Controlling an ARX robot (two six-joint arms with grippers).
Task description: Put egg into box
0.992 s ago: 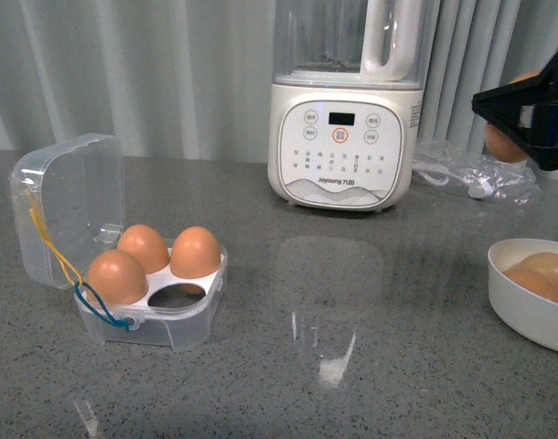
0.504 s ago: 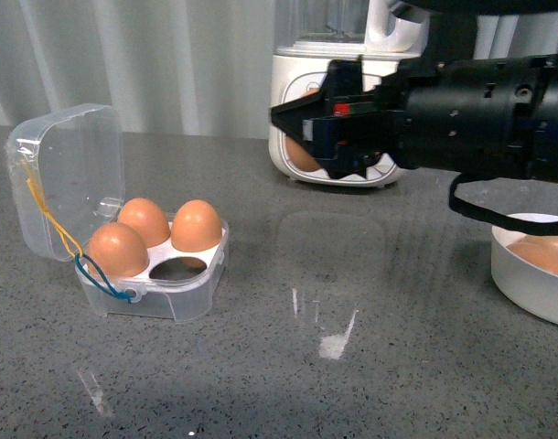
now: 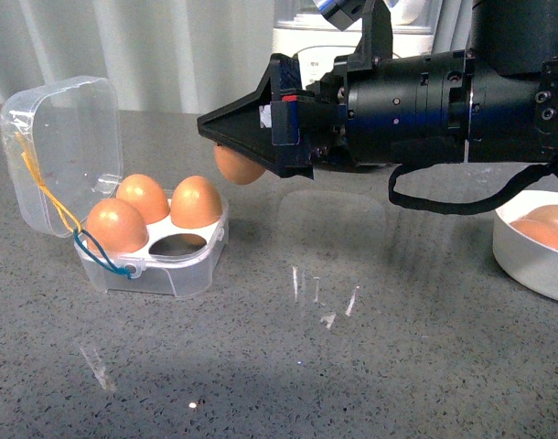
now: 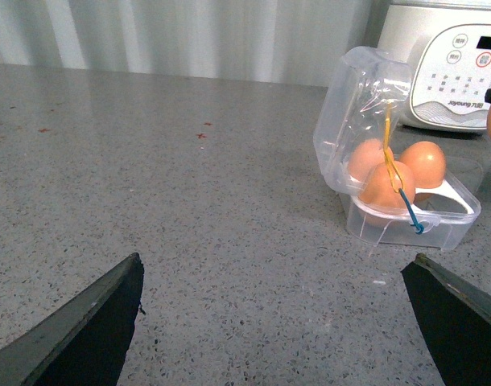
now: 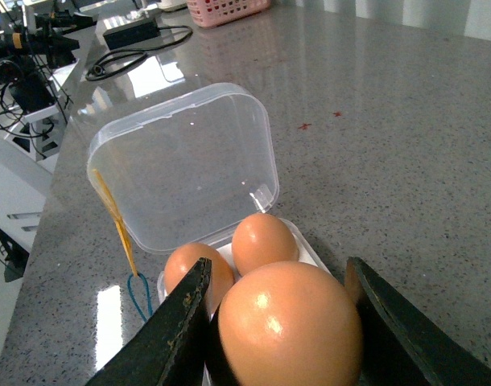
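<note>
The egg (image 3: 238,165) is orange-brown and hangs in the air, my right gripper (image 3: 226,146) shut on it. It is just right of the box (image 3: 160,271) and slightly higher than the eggs in it. The right wrist view shows the egg (image 5: 290,326) between both black fingers, with the box's open lid (image 5: 189,161) beyond. The box is clear plastic, lid up, and holds three brown eggs. One hole (image 3: 178,244) at its front right is empty. My left gripper (image 4: 275,265) is open over bare counter, short of the box (image 4: 406,225). It does not show in the front view.
A white blender (image 4: 451,64) stands at the back, mostly hidden by my right arm in the front view. A round white bowl (image 3: 535,265) with more brown eggs sits at the right. A pink basket (image 5: 225,10) and cables (image 5: 125,40) lie far off.
My right arm has swung left from the right edge with the egg, past the blender, and now holds it just beside the box. The box and bowl have stayed put.
</note>
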